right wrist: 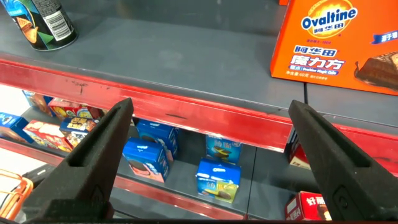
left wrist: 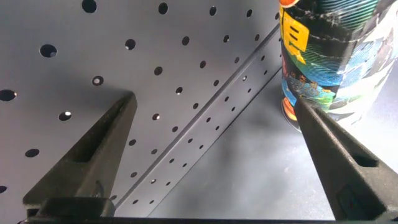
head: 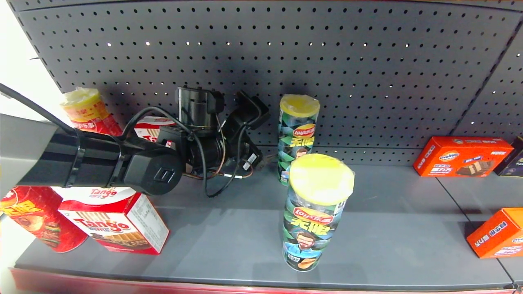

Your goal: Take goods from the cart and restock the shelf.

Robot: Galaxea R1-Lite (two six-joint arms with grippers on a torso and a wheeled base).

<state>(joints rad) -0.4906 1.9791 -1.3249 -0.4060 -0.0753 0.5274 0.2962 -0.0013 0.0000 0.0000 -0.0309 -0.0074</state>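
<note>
The left claw (left wrist: 212, 102) is spread wide and empty at the back of the shelf (head: 388, 228), close to the pegboard panel (head: 327, 49), with the rear chip can (head: 298, 139) standing just beside one finger. A second chip can (head: 312, 220) stands upright nearer the front. The right claw (right wrist: 211, 107) gapes open, holding nothing, before the shelf's red front edge (right wrist: 186, 106)

The left hand (head: 257, 132) is beside the rear can (head: 297, 134) (front can (head: 316, 212) stands nearer).
</note>
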